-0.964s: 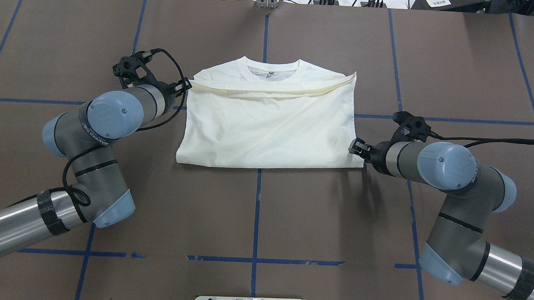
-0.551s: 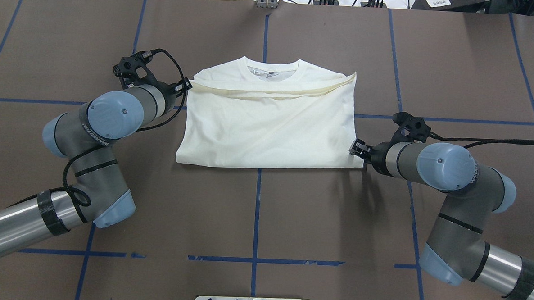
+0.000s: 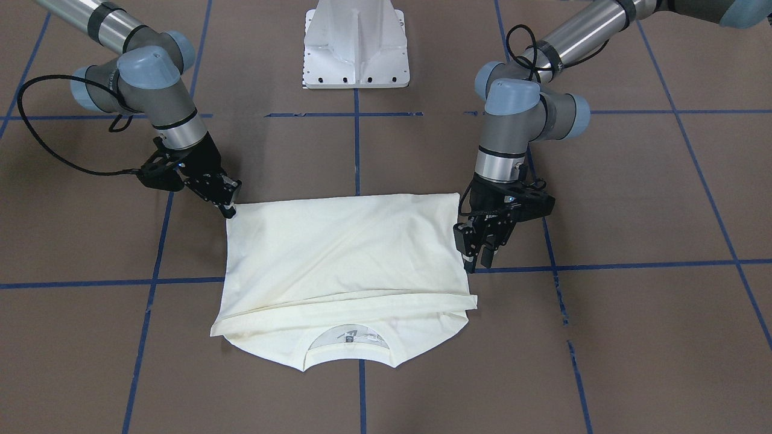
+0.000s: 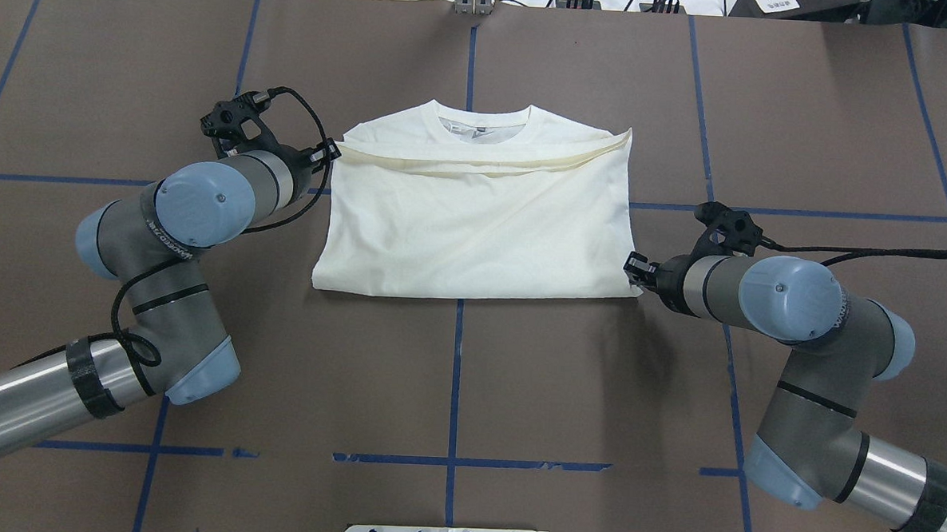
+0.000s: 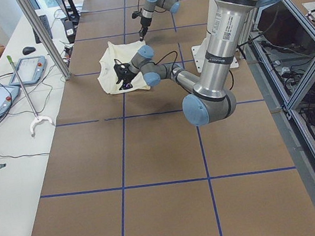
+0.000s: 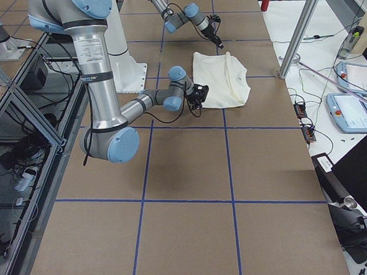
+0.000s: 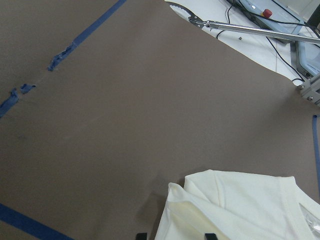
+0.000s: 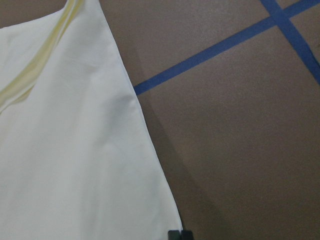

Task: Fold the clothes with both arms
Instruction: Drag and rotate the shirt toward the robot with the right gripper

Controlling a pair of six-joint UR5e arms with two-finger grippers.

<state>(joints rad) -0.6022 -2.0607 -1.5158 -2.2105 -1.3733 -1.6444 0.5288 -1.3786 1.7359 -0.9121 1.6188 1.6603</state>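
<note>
With the cream-white T-shirt (image 4: 475,226) folded mid-way on the brown taped bench (image 4: 469,378), my right hand (image 3: 229,208) pinched closed on its near corner and my left hand (image 3: 476,260) open astride the shoulder corner, I'd close left firmly before lifting both evenly.

We see only the very tips of the left gripper (image 7: 175,236) and right gripper (image 8: 179,235), cut off by the lower edges of their wrist views. The label inside the T-shirt (image 4: 475,234) collar is too small for us to read
</note>
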